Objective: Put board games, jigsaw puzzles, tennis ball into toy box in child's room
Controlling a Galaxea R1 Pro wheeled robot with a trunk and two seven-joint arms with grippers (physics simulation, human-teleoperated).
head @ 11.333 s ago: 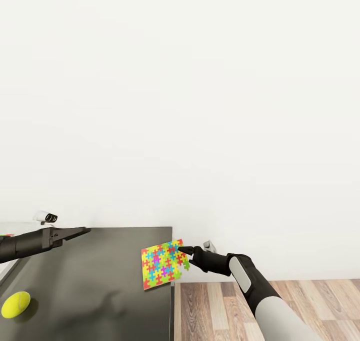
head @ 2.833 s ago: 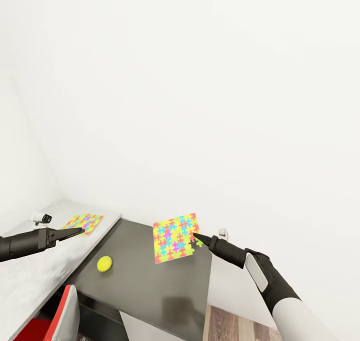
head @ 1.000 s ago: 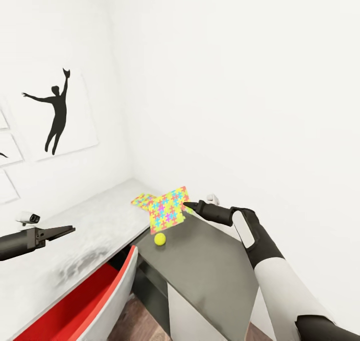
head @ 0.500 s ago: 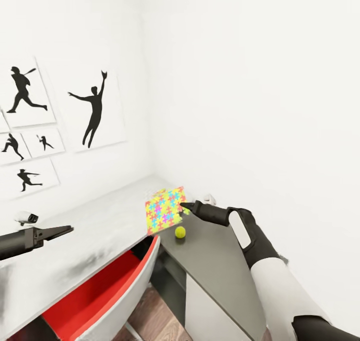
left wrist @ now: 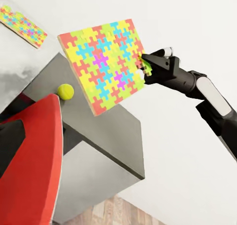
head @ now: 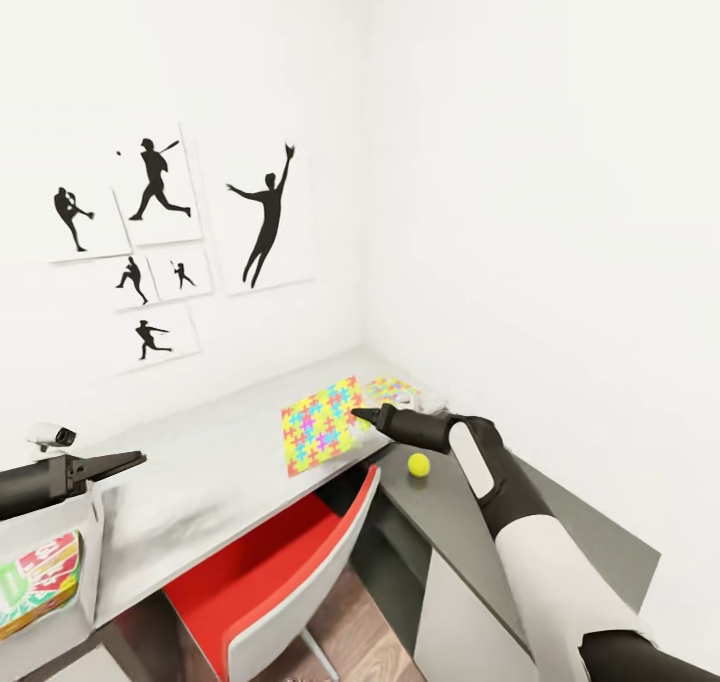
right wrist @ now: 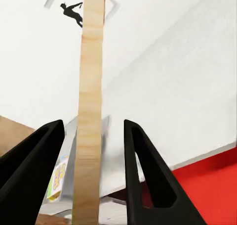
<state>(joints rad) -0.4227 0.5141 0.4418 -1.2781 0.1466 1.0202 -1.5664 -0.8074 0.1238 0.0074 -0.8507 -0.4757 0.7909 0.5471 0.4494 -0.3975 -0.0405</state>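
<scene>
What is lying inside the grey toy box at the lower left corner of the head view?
In the toy box one green, yellow and red board game lies flat. The rest of the box is cut off by the picture edge, so anything further inside cannot be seen.

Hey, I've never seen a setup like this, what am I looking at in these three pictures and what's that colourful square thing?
It is a simulated two-armed robot. The head view looks down from its head; the other two pictures come from cameras on its wrists. The right tool is shut on a jigsaw puzzle, a thin slab held above the light-grey table. In the right wrist view you see the slab's wooden edge between the fingers. A second jigsaw puzzle lies in the table's corner, and a tennis ball on the lower dark section. The left tool hangs over the table. Below it sits a toy box with a board game inside.
</scene>
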